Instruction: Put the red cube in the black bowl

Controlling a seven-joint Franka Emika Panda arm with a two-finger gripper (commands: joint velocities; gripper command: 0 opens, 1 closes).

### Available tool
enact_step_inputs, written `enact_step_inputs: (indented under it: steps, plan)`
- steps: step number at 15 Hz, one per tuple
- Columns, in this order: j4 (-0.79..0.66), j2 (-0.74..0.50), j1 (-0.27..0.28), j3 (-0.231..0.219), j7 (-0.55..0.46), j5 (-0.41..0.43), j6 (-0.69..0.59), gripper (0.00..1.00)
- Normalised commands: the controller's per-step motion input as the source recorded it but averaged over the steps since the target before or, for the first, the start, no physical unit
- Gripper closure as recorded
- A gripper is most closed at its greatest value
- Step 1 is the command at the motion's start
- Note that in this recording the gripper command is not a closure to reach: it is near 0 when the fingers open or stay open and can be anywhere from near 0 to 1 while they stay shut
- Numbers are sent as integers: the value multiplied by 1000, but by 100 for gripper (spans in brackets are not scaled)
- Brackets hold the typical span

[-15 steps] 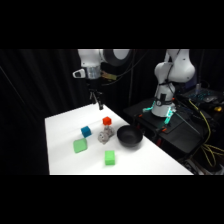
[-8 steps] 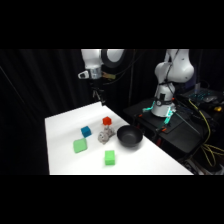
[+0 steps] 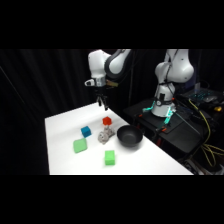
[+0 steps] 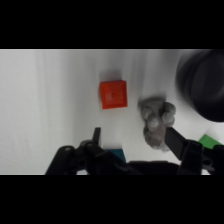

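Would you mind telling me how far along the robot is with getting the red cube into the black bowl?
Early. Nothing is done yet: the red cube sits on the table, outside the black bowl. In hand: the open gripper hangs above the cube, holding nothing. Left: descend, grasp, carry over, release into the bowl.

Black curtains (image 3: pixel 45 80) (unlit) surround the bright white table (image 3: pixel 150 160).

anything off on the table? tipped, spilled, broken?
Nothing stands out. The red cube sits flat beside a lumpy grey object, the black bowl is upright, and the blue cube and green blocks lie apart. The gripper hangs above, jaws open.
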Motion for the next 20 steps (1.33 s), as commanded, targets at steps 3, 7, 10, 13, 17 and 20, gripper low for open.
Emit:
enact_step_inputs:
  steps: [3, 7, 10, 13, 17, 20]
  plan:
    - [-88, 120, -78, 49, -280, 180, 390, 0]
    - [-58, 143, -124, 78, -207, 95, 432, 0]
    - [-58, 126, -154, 104, -129, 15, 345, 0]
    - [-61, 106, -151, 137, -78, -9, 264, 0]
    - [-61, 51, -171, 159, -78, 29, 167, 0]
    - [-68, 10, -192, 154, -128, 86, 135, 0]
